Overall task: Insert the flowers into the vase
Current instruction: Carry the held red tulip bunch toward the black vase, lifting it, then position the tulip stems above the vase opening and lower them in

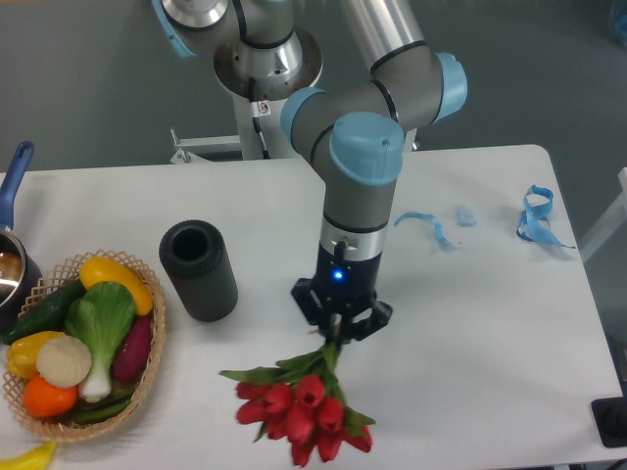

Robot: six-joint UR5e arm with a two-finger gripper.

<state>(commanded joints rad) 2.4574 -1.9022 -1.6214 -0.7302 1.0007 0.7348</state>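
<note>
I have the two-finger pincer [336, 338] pointing down at a slant, fingers drawn in narrow on the green stems of the bunch of red tulips with long green leaves [302, 405]; blooms hang just below the pincer toward the near table edge, stems running up into the jaws; whether the heads rest on the white tabletop [490, 323] or ride just clear of it, I cannot tell from this view.

The matte black ribbed cylinder vase [198, 269] sits to the pincer's left and a little further back, near but not touching; round mouth visible, nothing in it.

Well left of the pincer, beyond the vase: woven wicker basket [155, 338] of vegetables, including a green-leafed white bok choy [98, 328]; a dark pot with a blue handle [16, 176] at the far left edge. Blue ribbon scraps [537, 220] lie well to the right and back.

My read: grasp done, transport and insertion not yet done. Problem is orientation; blooms point down, stems up in the grip. Next move calls for a lift, a wrist rotation so stem ends lead, then travel left over the mouth and a straight descent; stems are bunched loosely, so stray leaves could catch the rim; a thin grip on the stems may slip during rotation.
</note>
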